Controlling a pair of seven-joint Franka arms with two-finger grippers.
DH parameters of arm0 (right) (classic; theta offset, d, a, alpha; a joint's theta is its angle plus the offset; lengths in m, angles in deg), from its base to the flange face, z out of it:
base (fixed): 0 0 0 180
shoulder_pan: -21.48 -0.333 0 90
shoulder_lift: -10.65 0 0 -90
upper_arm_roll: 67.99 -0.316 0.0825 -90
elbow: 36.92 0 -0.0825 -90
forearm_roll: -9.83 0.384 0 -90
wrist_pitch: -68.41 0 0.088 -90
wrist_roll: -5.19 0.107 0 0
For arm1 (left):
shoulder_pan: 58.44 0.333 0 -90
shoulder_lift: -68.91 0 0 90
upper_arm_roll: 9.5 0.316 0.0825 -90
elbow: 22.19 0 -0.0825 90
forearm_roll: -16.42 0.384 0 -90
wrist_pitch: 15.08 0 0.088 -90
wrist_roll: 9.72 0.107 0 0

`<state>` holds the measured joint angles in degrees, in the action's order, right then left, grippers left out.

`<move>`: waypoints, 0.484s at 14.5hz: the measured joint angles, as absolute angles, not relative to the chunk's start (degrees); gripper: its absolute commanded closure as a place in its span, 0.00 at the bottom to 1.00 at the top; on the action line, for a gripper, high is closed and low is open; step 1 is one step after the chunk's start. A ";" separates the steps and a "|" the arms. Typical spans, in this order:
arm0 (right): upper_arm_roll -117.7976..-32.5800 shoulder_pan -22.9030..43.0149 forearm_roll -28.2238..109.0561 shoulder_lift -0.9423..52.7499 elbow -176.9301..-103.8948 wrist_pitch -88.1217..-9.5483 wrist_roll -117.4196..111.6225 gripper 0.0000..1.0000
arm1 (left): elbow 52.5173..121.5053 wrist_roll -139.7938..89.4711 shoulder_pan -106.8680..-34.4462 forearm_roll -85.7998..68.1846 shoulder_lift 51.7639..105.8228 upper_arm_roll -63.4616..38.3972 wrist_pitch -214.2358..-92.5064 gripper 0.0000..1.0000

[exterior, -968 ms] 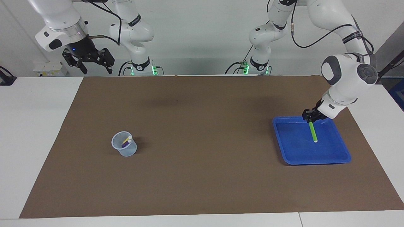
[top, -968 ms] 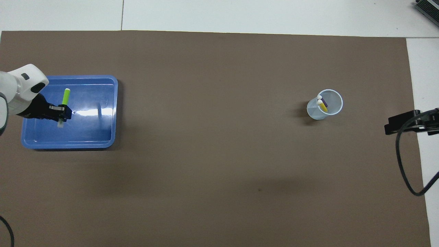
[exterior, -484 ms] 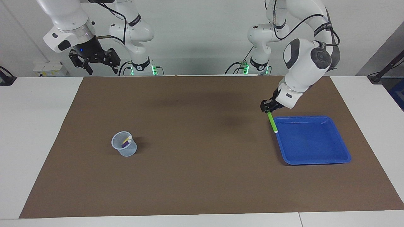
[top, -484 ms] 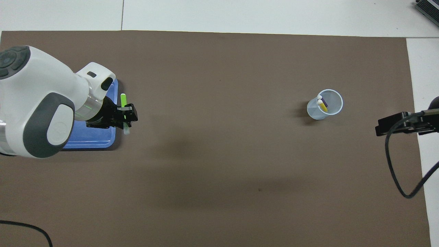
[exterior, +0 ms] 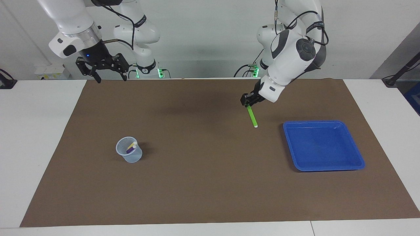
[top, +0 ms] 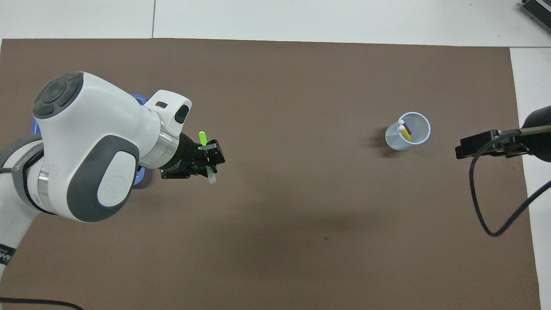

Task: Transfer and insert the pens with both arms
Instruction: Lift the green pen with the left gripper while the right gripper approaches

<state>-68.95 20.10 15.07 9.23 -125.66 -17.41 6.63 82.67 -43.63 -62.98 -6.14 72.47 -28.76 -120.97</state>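
Green pen, which hung over the blue tray a second ago, is now clear of it and in the air over bare brown mat, beside the tray on the side toward the right arm's end of the table. The left gripper pinches its middle; the pen lies about level, white tip pointing away from the robot side (slim, bright green, short). The tray is now bare inside. The right gripper, fingers spread wide, has shifted a little toward the table's middle and hangs high over the mat at its own end. The clear cup has not moved; yellow pen and purple pen lean inside it.
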 measured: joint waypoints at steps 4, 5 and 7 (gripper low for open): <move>-68.97 20.10 20.33 13.34 -125.53 -23.23 6.62 0.00 | 82.74 -45.54 -65.13 -13.51 72.13 -28.98 -124.04 1.00; -69.00 19.85 21.26 15.12 -125.18 -24.82 6.62 0.00 | 82.84 -45.82 -66.07 -15.70 72.13 -29.01 -125.62 1.00; -69.03 18.55 25.35 19.43 -123.52 -27.32 7.47 0.00 | 82.94 -48.49 -68.98 -17.56 72.12 -29.11 -129.41 1.00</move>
<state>-69.03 18.55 25.35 19.43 -123.52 -27.32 7.47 82.94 -48.49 -68.98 -17.56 72.12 -29.11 -129.41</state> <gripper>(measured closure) 0.000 0.784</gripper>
